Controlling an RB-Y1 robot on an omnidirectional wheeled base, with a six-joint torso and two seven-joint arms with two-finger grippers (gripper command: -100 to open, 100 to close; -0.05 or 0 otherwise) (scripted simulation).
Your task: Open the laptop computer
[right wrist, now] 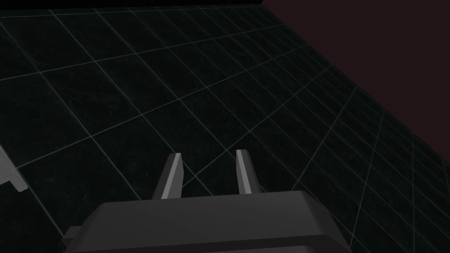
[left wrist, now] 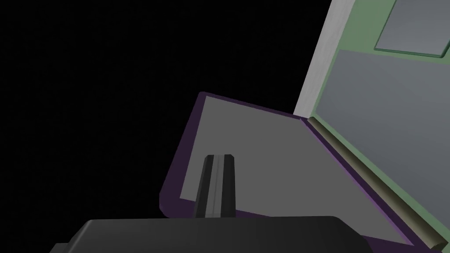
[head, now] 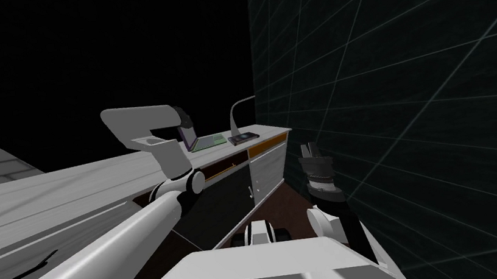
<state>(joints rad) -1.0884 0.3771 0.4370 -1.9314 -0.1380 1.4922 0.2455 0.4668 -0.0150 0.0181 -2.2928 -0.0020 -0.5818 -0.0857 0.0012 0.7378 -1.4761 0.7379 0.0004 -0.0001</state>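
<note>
two tools are in sight. the left tool (left wrist: 219, 159) has its fingers pressed together into one narrow bar with nothing between them. it stands just in front of the inner face of the lid (left wrist: 259, 153), a grey panel with a purple frame, and i cannot tell whether the tips touch it.

the laptop (head: 203, 140) sits open on the white bench (head: 64, 193), near its far end. the lid is raised roughly upright over a green base (left wrist: 362, 26) that carries a grey keyboard field and a grey touchpad (left wrist: 413, 28). a dull olive hinge (left wrist: 373, 180) joins lid and base.

in the head view the left arm reaches out over the bench to the lid, which is at 9 o'clock of the base. a white lamp (head: 239, 111) with a bent neck stands at 3 o'clock of the laptop. a dark flat slab (head: 243, 138) lies at the lamp's foot, just beside the green base.

the right tool (head: 309, 151) hangs at 5 o'clock of the laptop, well apart from it and next to a dark tiled wall (head: 418, 90). its fingers stand a narrow gap apart and hold nothing. a black area lies beyond the bench.
</note>
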